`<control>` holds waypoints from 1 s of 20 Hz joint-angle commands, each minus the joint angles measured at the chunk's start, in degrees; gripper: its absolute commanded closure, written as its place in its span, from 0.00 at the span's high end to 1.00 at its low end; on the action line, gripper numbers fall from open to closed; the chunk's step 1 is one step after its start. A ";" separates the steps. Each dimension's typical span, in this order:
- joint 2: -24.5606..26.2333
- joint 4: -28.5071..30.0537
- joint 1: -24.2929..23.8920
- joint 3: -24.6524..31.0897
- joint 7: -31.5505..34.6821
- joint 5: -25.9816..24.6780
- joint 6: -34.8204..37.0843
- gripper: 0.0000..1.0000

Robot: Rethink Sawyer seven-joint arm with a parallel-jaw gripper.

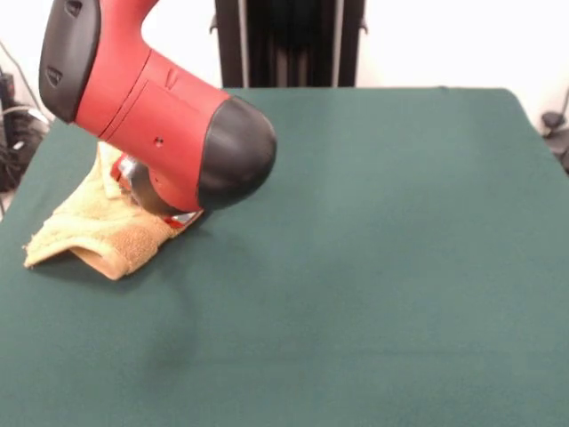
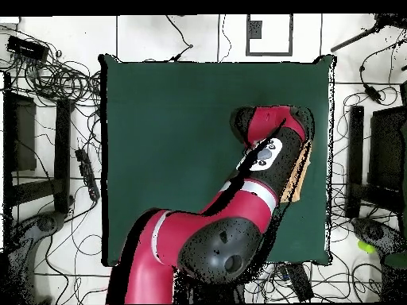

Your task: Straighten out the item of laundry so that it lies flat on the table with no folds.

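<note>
The item of laundry is an orange-tan towel lying crumpled near the left edge of the green table, with its front part folded under. In the overhead view only a narrow strip of the towel shows beside the arm, near the right edge of the table. The red and black arm leans down over the towel. My gripper sits low at the towel's right side, almost wholly hidden behind the arm's wrist. Whether it holds the cloth cannot be seen.
Cables and black equipment lie on the floor around the table. More cables show past the table's left edge in the front view.
</note>
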 commanded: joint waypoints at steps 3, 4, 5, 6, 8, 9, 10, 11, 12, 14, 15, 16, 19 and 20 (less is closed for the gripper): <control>-14.01 20.06 -2.50 14.89 8.87 3.17 -29.08 1.00; -14.15 20.17 -2.49 14.67 9.13 3.07 -29.13 1.00; -14.22 20.35 -2.50 14.67 9.75 3.35 -28.87 1.00; -14.25 20.23 -2.54 14.72 10.42 3.85 -28.22 1.00; -14.53 20.40 -2.91 15.55 11.28 5.52 -26.71 1.00; -14.88 20.68 -3.08 16.07 11.49 6.37 -26.34 1.00; -15.18 20.91 -3.13 16.33 11.57 6.92 -25.95 1.00; -15.45 21.14 -3.19 16.54 11.65 7.47 -25.55 1.00; -15.57 21.36 -3.12 16.54 12.11 8.06 -25.31 1.00; -15.63 21.66 -3.11 16.63 13.40 9.47 -24.56 1.00; -15.66 21.76 -3.14 16.70 13.83 10.08 -24.20 1.00; -15.71 21.50 -3.17 16.68 14.26 10.76 -23.39 1.00; -16.92 21.61 -3.62 17.89 13.52 12.97 -21.42 1.00; -17.50 21.92 -3.74 18.44 13.14 13.71 -21.16 1.00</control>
